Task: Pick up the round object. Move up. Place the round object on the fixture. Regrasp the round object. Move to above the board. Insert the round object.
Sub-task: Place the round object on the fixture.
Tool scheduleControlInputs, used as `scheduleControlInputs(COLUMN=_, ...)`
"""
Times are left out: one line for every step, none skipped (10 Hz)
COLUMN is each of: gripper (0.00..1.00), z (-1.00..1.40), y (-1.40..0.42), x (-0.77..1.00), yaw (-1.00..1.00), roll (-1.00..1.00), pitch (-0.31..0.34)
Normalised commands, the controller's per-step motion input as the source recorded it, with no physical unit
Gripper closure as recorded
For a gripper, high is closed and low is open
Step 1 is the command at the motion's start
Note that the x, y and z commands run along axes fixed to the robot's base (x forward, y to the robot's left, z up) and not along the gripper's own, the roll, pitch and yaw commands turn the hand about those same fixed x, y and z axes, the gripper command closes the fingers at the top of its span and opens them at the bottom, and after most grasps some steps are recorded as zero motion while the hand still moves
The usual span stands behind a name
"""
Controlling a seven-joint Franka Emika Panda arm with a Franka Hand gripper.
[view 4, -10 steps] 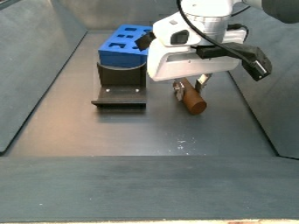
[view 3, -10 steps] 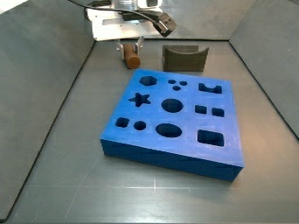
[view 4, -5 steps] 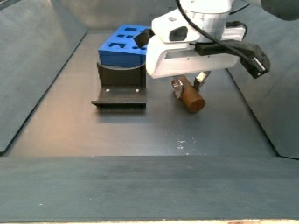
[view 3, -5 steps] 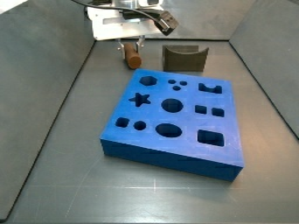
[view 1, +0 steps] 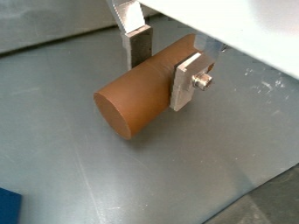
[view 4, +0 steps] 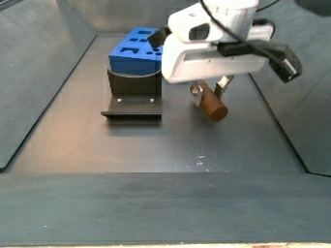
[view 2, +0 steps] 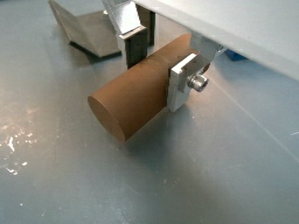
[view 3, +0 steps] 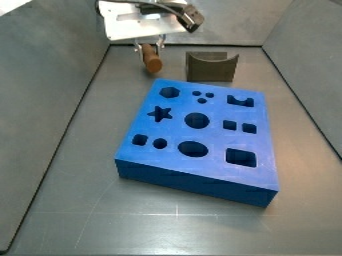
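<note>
The round object (view 3: 151, 60), a reddish-brown peg, is held crosswise between the fingers of my gripper (view 3: 150, 50), which is shut on it. It hangs a little above the grey floor, left of the fixture (view 3: 210, 67) and behind the blue board (view 3: 201, 135). Both wrist views show the silver fingers (view 1: 187, 80) (view 2: 183, 83) clamping the peg (view 1: 131, 103) (view 2: 121, 105) near its middle, with its tan end face free. In a side view the peg (view 4: 211, 106) hangs under the gripper (view 4: 215, 91), right of the fixture (view 4: 132, 102).
The board (view 4: 135, 50) lies beyond the fixture in a side view. Grey walls (view 3: 60, 60) enclose the floor on the sides and back. The fixture's corner (view 2: 82, 31) shows close behind the peg in a wrist view.
My gripper has risen a little with the round object still clamped in it. The board and the fixture have not moved.
</note>
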Motion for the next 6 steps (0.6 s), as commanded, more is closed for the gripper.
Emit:
scheduleControlInputs(gripper=1.0, z=1.0, y=0.0, x=0.0, yaw=0.0, roll=0.0, pitch=0.0)
scheduleControlInputs(gripper=1.0, z=1.0, y=0.0, x=0.0, yaw=0.0, roll=0.01, pitch=0.029)
scheduleControlInputs(gripper=1.0, z=1.0, y=0.0, x=-0.01, yaw=0.0, roll=0.02, pitch=0.072)
scheduleControlInputs(gripper=1.0, z=1.0, y=0.01, x=-0.01, yaw=-0.01, roll=0.04, pitch=0.085)
scheduleControlInputs(gripper=1.0, z=1.0, y=0.01, x=-0.02, yaw=-0.01, roll=0.08, pitch=0.1)
scheduleControlInputs(gripper=1.0, z=1.0, y=0.01, x=-0.02, yaw=-0.01, roll=0.11, pitch=0.11)
